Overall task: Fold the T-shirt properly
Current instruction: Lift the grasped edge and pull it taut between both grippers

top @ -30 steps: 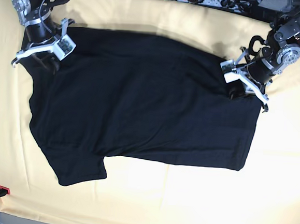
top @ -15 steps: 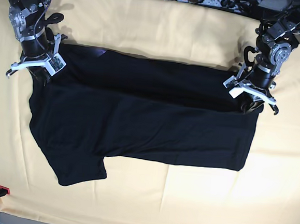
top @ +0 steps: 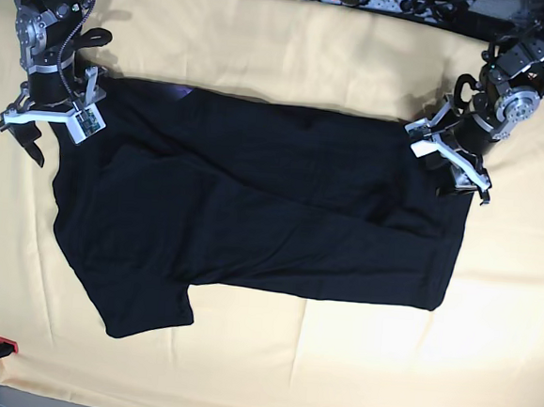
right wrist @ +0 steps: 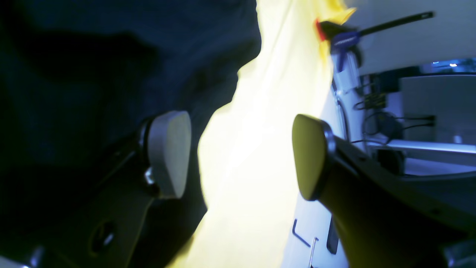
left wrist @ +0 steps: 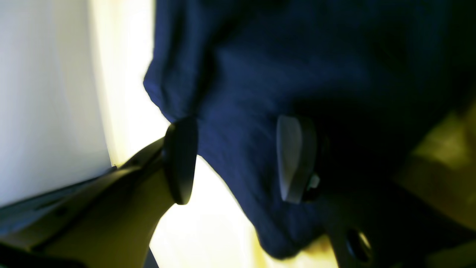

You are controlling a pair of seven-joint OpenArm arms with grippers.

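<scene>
Base view: the plain black T-shirt (top: 252, 211) lies spread on the yellow tabletop (top: 335, 359), its far edge folded over, one sleeve at near left. Left wrist view: the left gripper (left wrist: 238, 160) stands released, cloth between its pads. Right wrist view: the right gripper (right wrist: 241, 156) is released, empty, at the shirt's edge.

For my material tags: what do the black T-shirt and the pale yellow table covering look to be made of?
The black T-shirt looks like soft matte knit cloth: it lies limp, with creases and folded layers. The pale yellow table covering also seems fabric, smooth and matte, with faint ripples near its edges; the fibre of either cannot be told.
</scene>
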